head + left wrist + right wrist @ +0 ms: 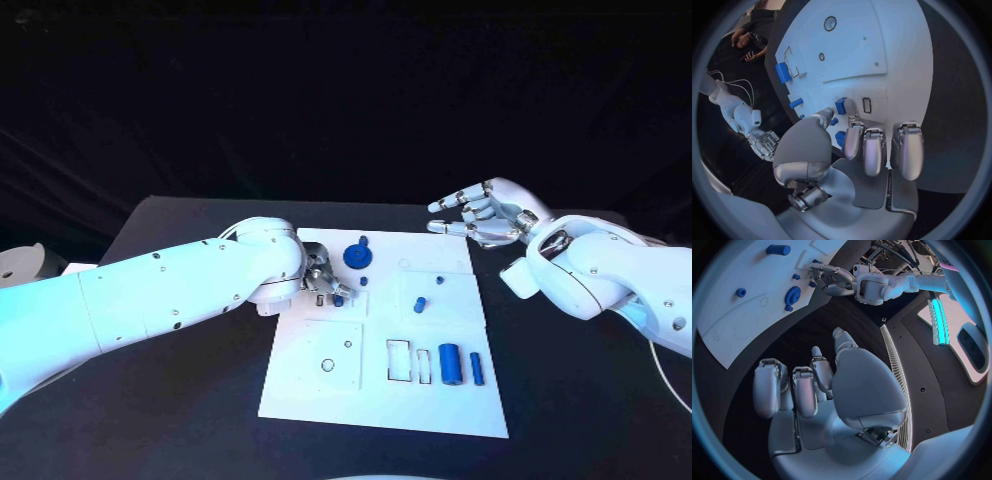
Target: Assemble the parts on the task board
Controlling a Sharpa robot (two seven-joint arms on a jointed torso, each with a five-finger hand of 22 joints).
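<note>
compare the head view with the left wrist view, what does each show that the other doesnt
The head view alone takes in the whole task board, the whole blue gear near its far edge, and the thin blue rod beside the blue cylinder at the near right.

The left wrist view alone gives a close look at the left hand, with a small blue block just off its fingertips.

Both show the board, the left hand at its left side, the cylinder, and the right hand, open and off the board.
</note>
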